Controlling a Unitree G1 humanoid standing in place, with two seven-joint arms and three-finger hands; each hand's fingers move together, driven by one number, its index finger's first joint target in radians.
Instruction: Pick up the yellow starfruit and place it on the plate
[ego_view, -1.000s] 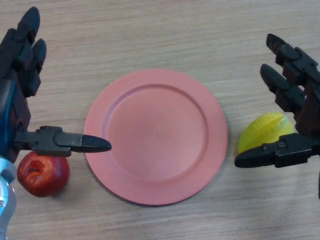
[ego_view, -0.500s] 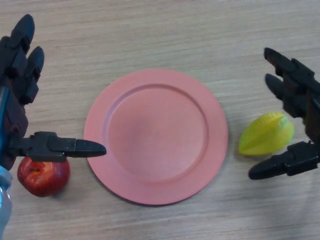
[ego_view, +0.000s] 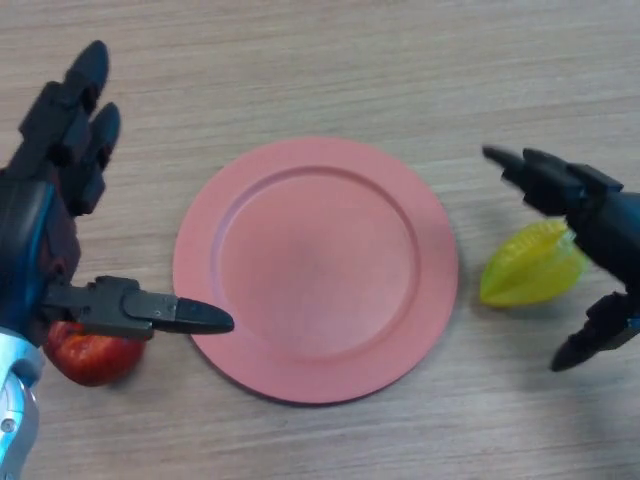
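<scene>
- Wood-grain counter (ego_view: 330, 60) fills the whole head view; its edges lie outside the picture on every side.
- One pink plate (ego_view: 316, 268) sits in the middle, round and flat, with nothing on it. Its near-left rim is crossed by the thumb of the left hand (ego_view: 45, 225).
- One yellow starfruit (ego_view: 532, 264) lies on the counter just right of the plate, apart from the rim. Its right end is partly covered by the right hand (ego_view: 590, 205).
- One red apple (ego_view: 92, 354) lies at the lower left, near the plate's left rim. Its upper part is hidden under the left thumb, so only the lower part shows.
- Two black hands are in view, one at each side.
- Left hand: fingers (ego_view: 72, 110) released, stretched up and away, thumb pointing right over the apple and reaching the plate's edge. It grasps nothing. The wrist is cut off by the left border.
- Right hand: fingers released, reaching left above the starfruit, with the thumb spread low and to the right of the fruit. The fruit lies between them, and the fingers are not curled round it. The palm runs off the right border.
</scene>
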